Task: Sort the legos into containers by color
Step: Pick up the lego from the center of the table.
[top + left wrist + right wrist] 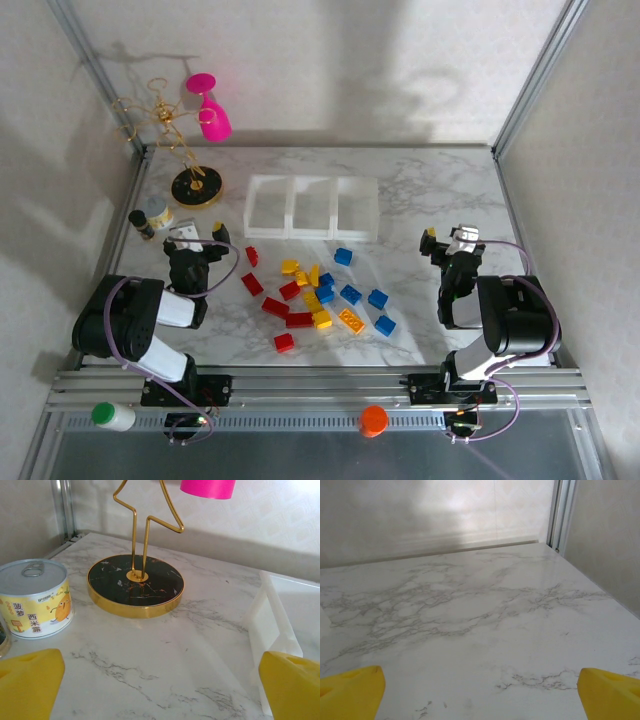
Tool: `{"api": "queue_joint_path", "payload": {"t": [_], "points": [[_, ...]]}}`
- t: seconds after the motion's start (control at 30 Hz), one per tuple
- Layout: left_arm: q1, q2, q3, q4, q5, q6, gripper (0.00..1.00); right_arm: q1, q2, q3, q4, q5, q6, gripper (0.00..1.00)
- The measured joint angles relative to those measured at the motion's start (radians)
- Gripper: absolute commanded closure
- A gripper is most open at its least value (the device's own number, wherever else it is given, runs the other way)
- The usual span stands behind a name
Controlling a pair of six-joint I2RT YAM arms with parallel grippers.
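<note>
While the left jaws and the right jaws both stand wide apart and empty, the legos (325,294) lie scattered mid-desk between the arms, nearward of the containers (312,208). The red bricks (252,284) lie just right of the left jaws, and the blue bricks (378,298) lie toward the right jaws.

legos (318,298) scattered mid-table | containers (290,210) just behind them | left gripper (200,236), right gripper (447,236) flank pile

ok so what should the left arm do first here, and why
Probably lower the left gripper toward the red lego nearest it: jaws are open and empty, that brick lies apart from the others, and the containers look empty, so any bin can take red.
</note>
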Motion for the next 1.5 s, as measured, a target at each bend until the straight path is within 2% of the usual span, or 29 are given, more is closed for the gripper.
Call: {"api": "queue_joint_path", "payload": {"t": [0.73, 0.97, 1.23, 1.5], "points": [[0.000, -0.005, 0.000, -0.006, 0.004, 0.002, 0.01, 0.000, -0.007, 0.005, -0.016, -0.005, -0.002, 0.01], [0.000, -0.203, 0.047, -0.218, 0.004, -0.014, 0.01, 0.000, -0.171, 0.077, -0.216, -0.052, -0.003, 0.01], [-0.001, -0.421, 0.074, -0.468, 0.004, -0.097, 0.01, -0.002, -0.327, 0.209, -0.531, -0.080, 0.108, 0.01], [0.001, -0.638, 0.126, -0.735, 0.004, -0.336, 0.01, -0.004, -0.444, 0.288, -0.848, -0.164, 0.346, 0.01]]}}
